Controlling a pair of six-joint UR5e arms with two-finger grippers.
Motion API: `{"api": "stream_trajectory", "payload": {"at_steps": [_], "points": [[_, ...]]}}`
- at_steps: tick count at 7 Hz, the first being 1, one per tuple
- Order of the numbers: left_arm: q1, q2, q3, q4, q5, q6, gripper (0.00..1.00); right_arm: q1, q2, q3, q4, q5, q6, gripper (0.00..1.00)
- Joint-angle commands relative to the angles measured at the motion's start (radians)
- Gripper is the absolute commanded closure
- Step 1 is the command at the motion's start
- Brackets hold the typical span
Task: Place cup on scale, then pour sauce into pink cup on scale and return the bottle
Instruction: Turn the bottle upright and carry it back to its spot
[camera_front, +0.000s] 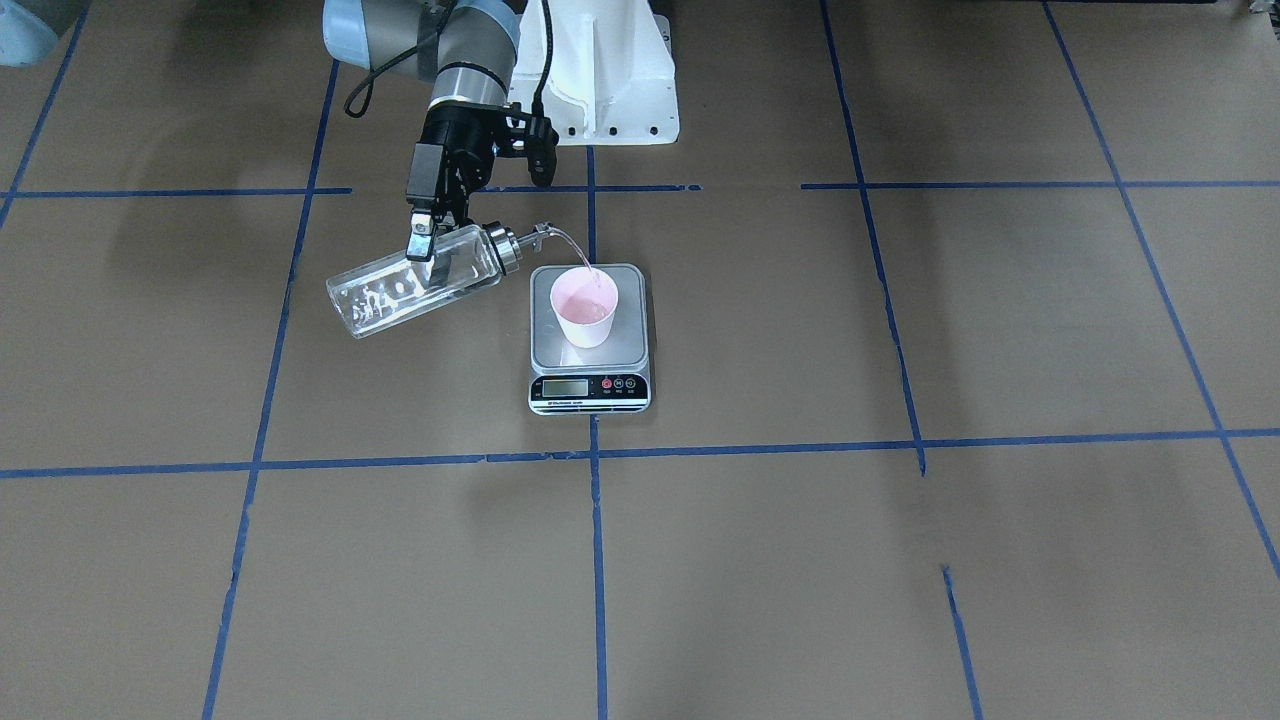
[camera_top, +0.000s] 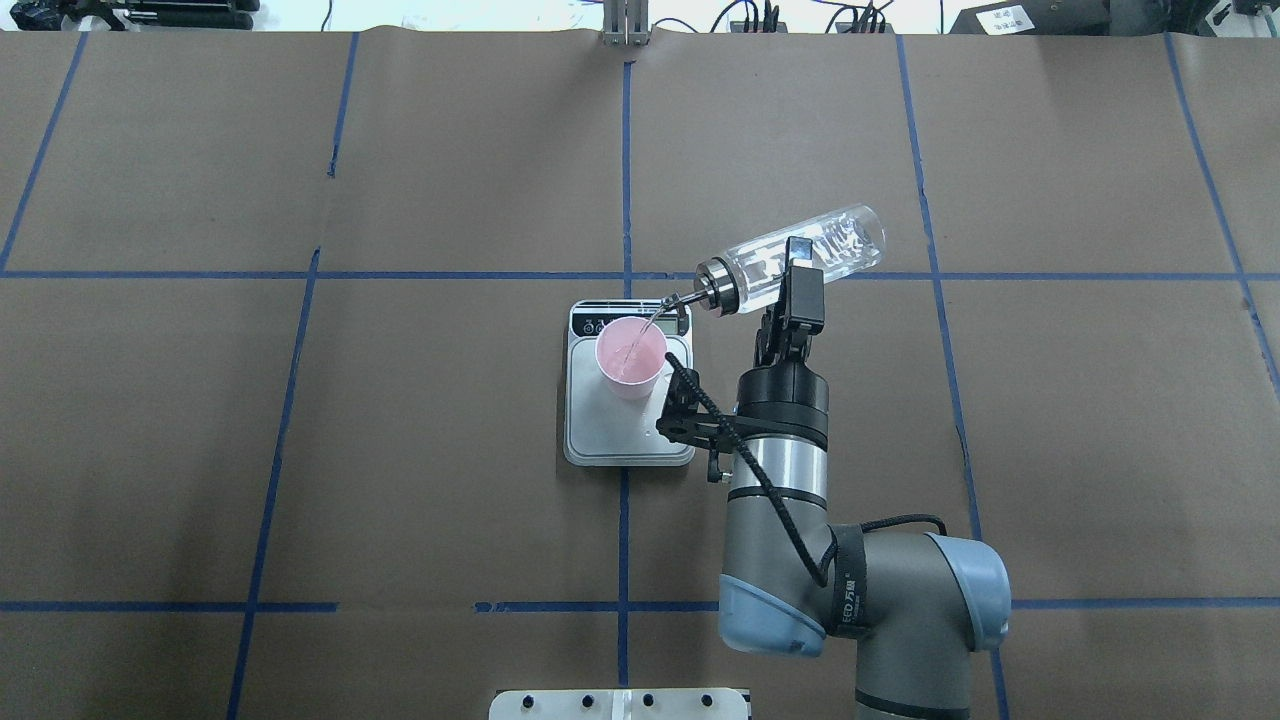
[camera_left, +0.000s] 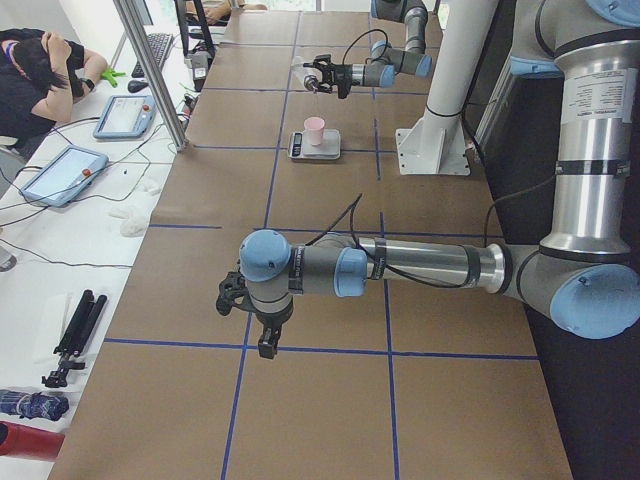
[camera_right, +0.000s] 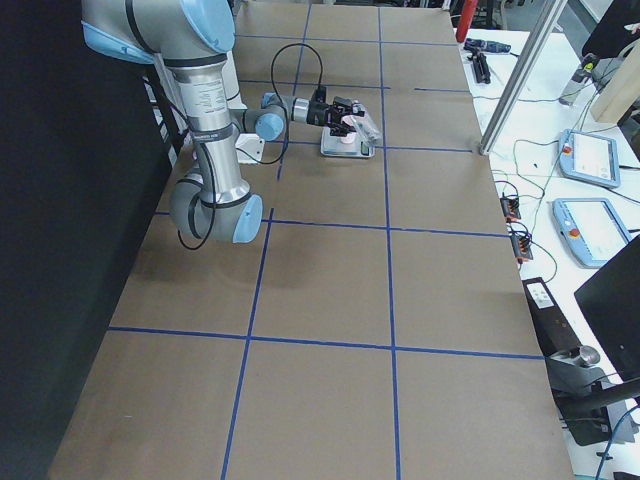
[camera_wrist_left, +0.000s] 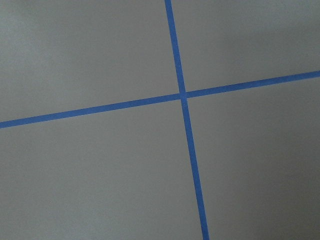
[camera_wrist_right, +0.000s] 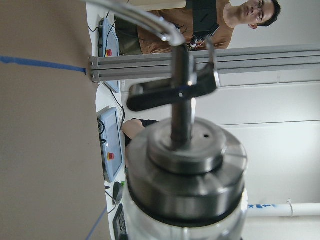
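The pink cup (camera_front: 584, 308) stands upright on the silver plate of the scale (camera_front: 590, 386), also in the overhead view (camera_top: 630, 355). My right gripper (camera_front: 428, 240) is shut on the clear glass bottle (camera_front: 400, 290) and holds it tilted, spout down towards the cup. A thin clear stream of sauce (camera_front: 575, 245) arcs from the metal spout into the cup. The right wrist view shows the bottle's silver cap (camera_wrist_right: 185, 170) close up. My left gripper (camera_left: 262, 338) hangs over bare table far from the scale; I cannot tell whether it is open or shut.
The white robot base mount (camera_front: 600, 70) stands just behind the scale. Blue tape lines (camera_top: 625, 150) grid the brown table. Operators and tablets (camera_left: 62, 172) sit beyond the table's far edge.
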Motion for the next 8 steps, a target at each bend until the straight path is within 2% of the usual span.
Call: {"api": "stream_trajectory", "payload": {"at_steps": [1,2,4,5,6,8], "points": [[0.000,0.000,-0.002,0.000,0.000,0.000,0.00,0.003,-0.005,0.002,0.205,0.093,0.014,1.00],[0.000,0.000,-0.002,0.000,0.000,0.000,0.00,0.003,-0.005,0.004,0.286,0.124,0.094,1.00],[0.000,0.000,-0.015,0.006,0.000,0.000,0.00,0.006,-0.007,0.018,0.336,0.192,0.344,1.00],[0.000,0.000,-0.020,0.008,0.000,-0.002,0.00,0.010,-0.014,0.062,0.337,0.242,0.441,1.00],[0.000,0.000,-0.023,0.008,0.000,-0.002,0.00,0.019,-0.039,0.167,0.336,0.265,0.452,1.00],[0.000,0.000,-0.026,0.008,0.000,-0.002,0.00,0.056,-0.073,0.206,0.337,0.379,0.586,1.00]]}}
